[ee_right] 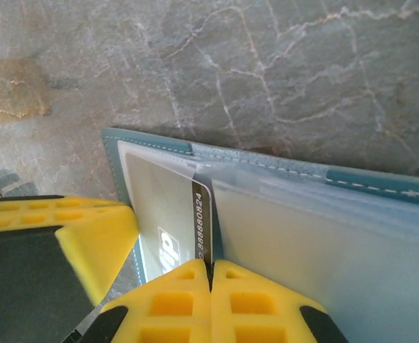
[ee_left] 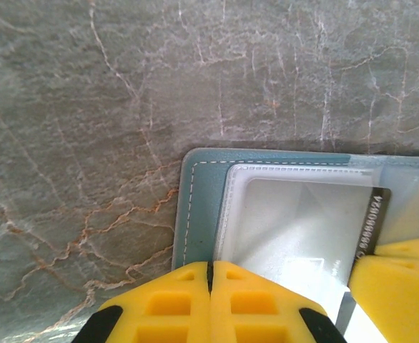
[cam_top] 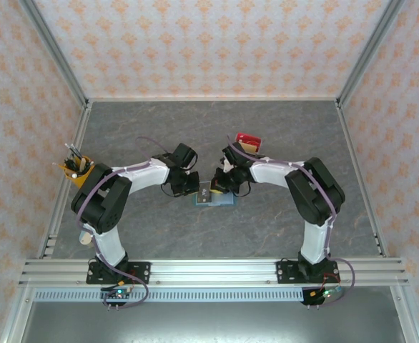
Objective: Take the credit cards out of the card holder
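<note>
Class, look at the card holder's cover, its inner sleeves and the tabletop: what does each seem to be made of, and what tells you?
Card holder cover: matte teal, probably faux leather; stitched border. Sleeves: clear, glossy plastic film; glare and see-through. Tabletop: grey veined stone look, perhaps printed laminate.

The thin dark card [ee_right: 201, 214] poking from the teal two-leaf card holder [ee_right: 267, 161] bears white digits, roughly 88880924.

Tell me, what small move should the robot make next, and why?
Probably the right gripper should draw the dark card out of its clear pocket. Its jaws look shut on the card's exposed edge, the rest lies inside the card holder, and the shut left gripper seems to steady the holder.
</note>
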### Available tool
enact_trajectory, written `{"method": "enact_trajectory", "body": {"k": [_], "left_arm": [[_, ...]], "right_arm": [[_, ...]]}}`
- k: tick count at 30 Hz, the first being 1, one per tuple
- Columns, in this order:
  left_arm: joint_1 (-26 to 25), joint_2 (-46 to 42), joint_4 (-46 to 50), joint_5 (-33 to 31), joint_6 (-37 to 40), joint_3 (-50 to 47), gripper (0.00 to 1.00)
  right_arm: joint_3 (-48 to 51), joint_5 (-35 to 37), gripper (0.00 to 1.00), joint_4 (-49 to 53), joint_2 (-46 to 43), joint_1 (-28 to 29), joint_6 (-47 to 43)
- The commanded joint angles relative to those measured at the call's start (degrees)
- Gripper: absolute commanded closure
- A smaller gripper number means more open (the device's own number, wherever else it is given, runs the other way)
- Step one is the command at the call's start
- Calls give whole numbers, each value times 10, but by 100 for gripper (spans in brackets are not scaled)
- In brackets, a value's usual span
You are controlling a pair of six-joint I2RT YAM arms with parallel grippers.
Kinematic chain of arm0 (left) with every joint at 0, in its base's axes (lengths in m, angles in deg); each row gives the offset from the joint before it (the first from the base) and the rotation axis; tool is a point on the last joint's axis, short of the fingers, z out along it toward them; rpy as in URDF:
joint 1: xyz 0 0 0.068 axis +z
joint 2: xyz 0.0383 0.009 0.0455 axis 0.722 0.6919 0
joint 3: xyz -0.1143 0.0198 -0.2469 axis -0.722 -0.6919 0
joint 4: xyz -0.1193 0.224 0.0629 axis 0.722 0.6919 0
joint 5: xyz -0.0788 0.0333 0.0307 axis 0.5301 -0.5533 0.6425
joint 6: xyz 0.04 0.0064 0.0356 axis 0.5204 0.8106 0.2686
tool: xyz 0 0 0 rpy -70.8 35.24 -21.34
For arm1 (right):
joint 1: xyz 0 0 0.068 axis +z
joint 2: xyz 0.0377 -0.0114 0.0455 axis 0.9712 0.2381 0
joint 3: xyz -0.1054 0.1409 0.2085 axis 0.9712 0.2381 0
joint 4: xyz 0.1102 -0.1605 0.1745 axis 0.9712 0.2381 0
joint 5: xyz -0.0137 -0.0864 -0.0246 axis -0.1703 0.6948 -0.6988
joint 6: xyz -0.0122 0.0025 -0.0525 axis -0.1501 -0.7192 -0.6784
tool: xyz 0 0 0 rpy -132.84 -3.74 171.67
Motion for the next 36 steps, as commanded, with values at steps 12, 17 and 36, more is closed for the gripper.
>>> {"method": "enact_trajectory", "body": {"k": [12, 17, 36], "left_arm": [[-4, -58, 37, -18, 4, 10, 85], [-4, -65, 5, 9, -8, -2, 86], [-23, 33, 7, 1, -19, -3, 98]], "right_arm": [[39, 28, 100, 34, -60, -7, -12], [37, 27, 100, 31, -54, -8, -10], [45, -43, 93, -44, -27, -11, 20]]}}
